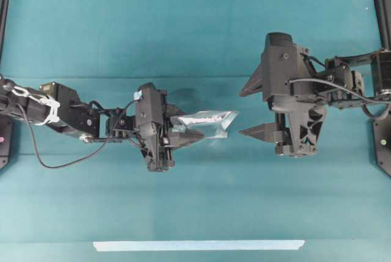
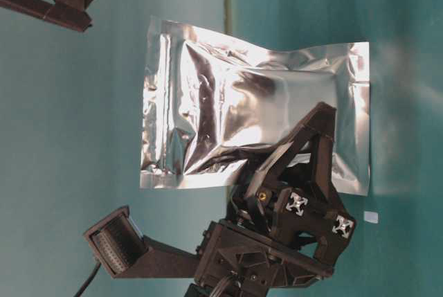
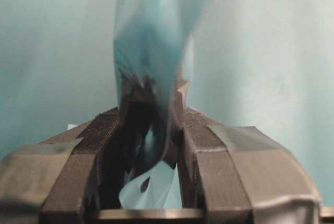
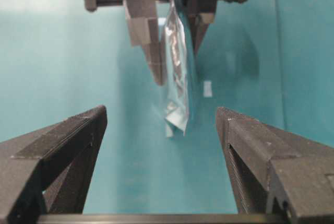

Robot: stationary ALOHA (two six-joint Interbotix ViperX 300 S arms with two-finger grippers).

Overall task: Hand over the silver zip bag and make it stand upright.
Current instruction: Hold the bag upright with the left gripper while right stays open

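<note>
The silver zip bag [image 1: 212, 120] is a crinkly foil pouch held upright with its bottom end down at the teal table. My left gripper [image 1: 188, 127] is shut on one of its edges, and the rest of the pouch sticks out toward the right arm. In the left wrist view the foil [image 3: 151, 51] is pinched between the two pads [image 3: 195, 135]. The table-level view shows the bag [image 2: 242, 110] broadside, with the left gripper [image 2: 313, 134] clamped on its lower edge. My right gripper [image 1: 248, 110] stands wide open just right of the bag's free end, not touching it. From the right wrist the bag [image 4: 176, 67] is edge-on beyond the open gripper [image 4: 160, 112].
A pale blue tape strip [image 1: 198, 245] lies along the table's front edge. A small white scrap [image 4: 207, 89] rests on the teal surface beside the bag. Black frame posts stand at the far left [image 1: 3, 5] and right [image 1: 383, 5] edges.
</note>
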